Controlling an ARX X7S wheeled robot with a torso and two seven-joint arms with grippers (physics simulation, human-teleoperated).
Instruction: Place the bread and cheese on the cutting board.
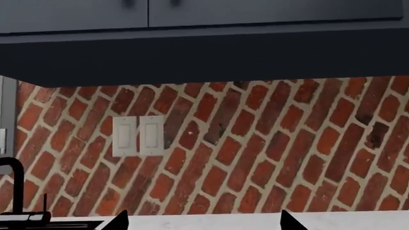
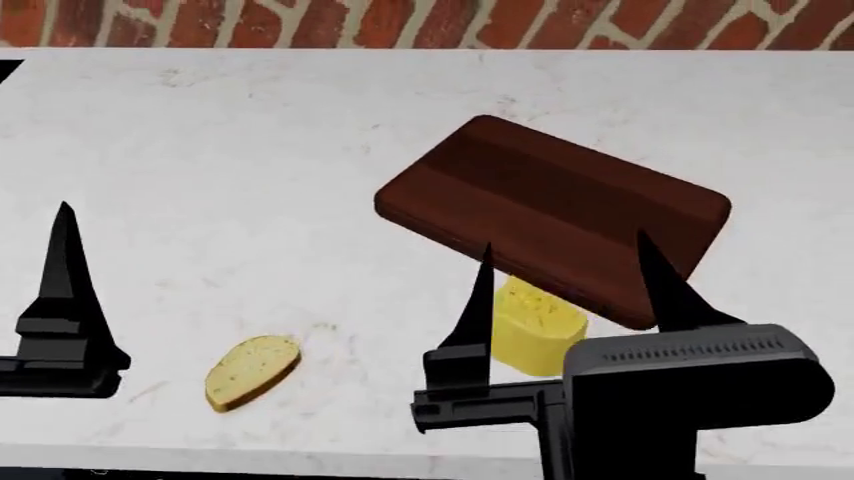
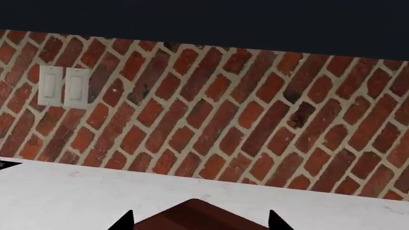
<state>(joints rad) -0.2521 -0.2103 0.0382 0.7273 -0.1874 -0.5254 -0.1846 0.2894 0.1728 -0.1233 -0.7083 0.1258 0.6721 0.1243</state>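
Note:
The dark reddish-brown cutting board [image 2: 554, 215] lies askew on the white counter; its far corner [image 3: 198, 218] also shows in the right wrist view. The yellow cheese [image 2: 534, 325] rests just before the board's near edge. In the head view it appears between the fingers of my right gripper [image 2: 563, 240], partly hidden by the gripper body. That gripper [image 3: 201, 221] is open and empty. The small tan bread [image 2: 251, 371] lies flat near the counter's front edge, left of the cheese. My left gripper [image 1: 204, 223] is open and empty; one finger [image 2: 64, 290] shows left of the bread.
A red brick backsplash [image 1: 255, 143] with a white double switch plate [image 1: 137, 136] stands behind the white counter [image 2: 240, 170]. Dark cabinets [image 1: 204, 52] hang overhead. A black faucet [image 1: 16, 187] is at the far left. The counter's front edge runs along the bottom of the head view.

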